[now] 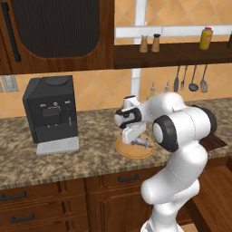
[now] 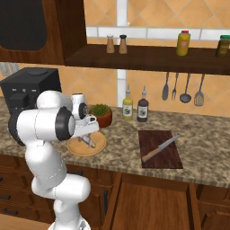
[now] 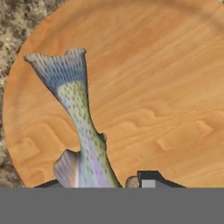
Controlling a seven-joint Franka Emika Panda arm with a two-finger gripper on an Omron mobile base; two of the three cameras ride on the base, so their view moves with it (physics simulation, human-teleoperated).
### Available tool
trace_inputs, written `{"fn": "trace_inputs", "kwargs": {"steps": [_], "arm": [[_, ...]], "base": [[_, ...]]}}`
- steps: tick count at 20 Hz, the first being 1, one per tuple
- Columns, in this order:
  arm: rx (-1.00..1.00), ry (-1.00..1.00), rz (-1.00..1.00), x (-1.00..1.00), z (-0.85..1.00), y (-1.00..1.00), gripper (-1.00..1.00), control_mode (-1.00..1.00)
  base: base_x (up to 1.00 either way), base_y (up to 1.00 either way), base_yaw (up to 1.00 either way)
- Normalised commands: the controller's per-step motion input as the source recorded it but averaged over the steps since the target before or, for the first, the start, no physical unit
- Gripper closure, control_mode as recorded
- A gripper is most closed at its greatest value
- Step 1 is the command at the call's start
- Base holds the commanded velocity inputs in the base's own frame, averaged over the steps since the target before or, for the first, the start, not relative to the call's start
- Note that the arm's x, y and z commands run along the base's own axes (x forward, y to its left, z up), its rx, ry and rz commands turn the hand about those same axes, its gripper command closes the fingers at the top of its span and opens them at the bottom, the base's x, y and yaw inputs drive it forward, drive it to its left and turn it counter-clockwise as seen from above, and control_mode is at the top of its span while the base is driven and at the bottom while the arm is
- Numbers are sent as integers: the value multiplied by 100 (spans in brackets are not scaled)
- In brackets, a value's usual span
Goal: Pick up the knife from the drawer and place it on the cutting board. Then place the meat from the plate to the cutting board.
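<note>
A: Speckled brown granite counter (image 2: 121, 148) runs under everything, and out to the claw's right on it lies the dark reddish cutting board (image 2: 167, 157), well apart from the claw, with the knife (image 2: 160, 148) already lying aslant across it. So the first half looks done, I'd say.

B: Agreed, the meat step is in hand. Straight below the claw (image 1: 134, 141) sits the round tan plate (image 3: 153, 78), and the meat (image 3: 81, 127), a spotted silver fish with a pink flush, lies flat on it.

A: Are the jaws on it?

B: I cannot tell. In the hand view one dark fingertip (image 3: 151, 178) shows just beside the fish's flank, close enough that it may touch, and the fish body runs down between where the tips stand. Whether they pinch it or merely straddle it is hidden at the bottom edge.

A: Which way does the fish lie?

B: Its long axis runs away from the claw: the forked tail points to the near right side of the plate, and the body leads back under the fingers. The head is hidden.

A: Next move, as I judge it?

B: A firm squeeze across the narrow body, a straight lift clear of the plate's rim, then a long carry to the right toward the board, setting down clear of the knife.
</note>
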Motion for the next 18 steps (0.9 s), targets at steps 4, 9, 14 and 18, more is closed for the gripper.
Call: {"fn": "trace_inputs", "kwargs": {"steps": [4,9,14,18], "arm": [[-1,-21,7,-35,100,-44,100,-100],[0,-11,7,-15,53,-82,100,-100],[0,0,2,0,15,-100,100,-100],[0,2,2,3,21,-100,100,-100]], "base": [[0,0,0],[0,0,0],[0,0,0],[0,0,0]]}}
